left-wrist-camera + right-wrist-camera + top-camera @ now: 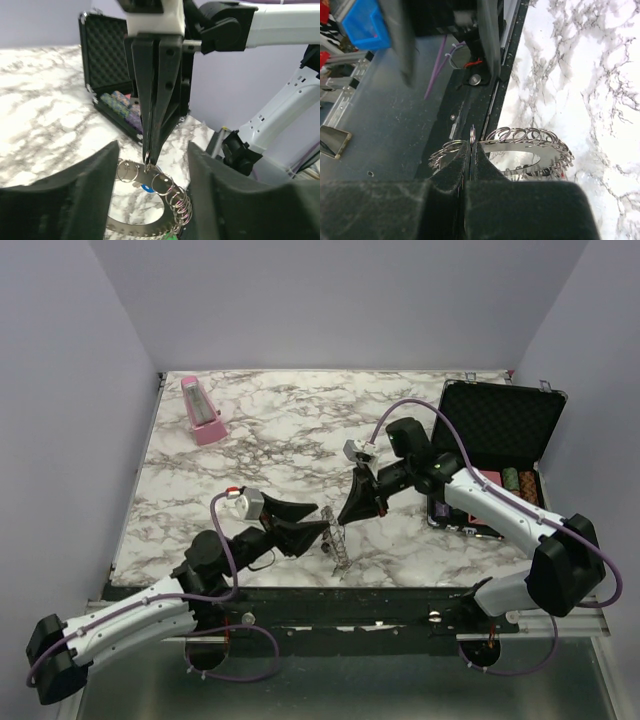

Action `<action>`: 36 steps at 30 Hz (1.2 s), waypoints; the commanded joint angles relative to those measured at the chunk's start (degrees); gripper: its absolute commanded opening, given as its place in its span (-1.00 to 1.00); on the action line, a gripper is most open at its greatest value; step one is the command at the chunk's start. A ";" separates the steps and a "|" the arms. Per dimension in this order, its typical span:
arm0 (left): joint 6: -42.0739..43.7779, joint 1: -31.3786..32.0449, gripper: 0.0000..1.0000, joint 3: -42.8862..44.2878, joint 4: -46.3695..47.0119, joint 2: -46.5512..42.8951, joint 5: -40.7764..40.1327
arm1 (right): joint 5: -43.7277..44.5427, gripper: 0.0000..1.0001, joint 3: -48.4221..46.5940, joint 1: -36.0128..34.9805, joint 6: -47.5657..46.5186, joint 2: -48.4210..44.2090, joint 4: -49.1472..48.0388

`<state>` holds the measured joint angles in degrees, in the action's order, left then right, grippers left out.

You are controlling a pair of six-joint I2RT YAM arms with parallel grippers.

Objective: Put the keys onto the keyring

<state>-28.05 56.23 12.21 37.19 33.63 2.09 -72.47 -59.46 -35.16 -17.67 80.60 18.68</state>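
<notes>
- Pink wedge-shaped metronome [203,412]: upright on the marble table [290,430], well beyond the left pincer [322,518].
- Left pincer: fingers spread, flanking the flat grey toothed metal keyring [140,229].
- Keyring: between the left pincer's fingers, directly under the right pincer [148,161].
- Right pincer: pressed together, pinching one thin wire loop of the keyring.
- Black foam-lined case [500,425]: open, behind the right pincer.

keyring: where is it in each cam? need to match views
Top external: keyring low centre, near the front edge of the marble tabletop.
Left wrist: keyring bottom centre, toothed rim showing.
Right wrist: keyring centre, slightly right, by the table edge.
Shared landmark: marble tabletop, in all three.
</notes>
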 commanded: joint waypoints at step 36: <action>26.56 -7.10 0.33 23.12 -30.69 16.64 25.42 | 7.87 -0.95 -8.48 -0.18 -21.26 1.58 23.07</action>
<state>-2.55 49.45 35.92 0.10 49.41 23.33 -63.07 -66.39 -35.16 -38.11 82.15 40.80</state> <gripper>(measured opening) 0.686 0.027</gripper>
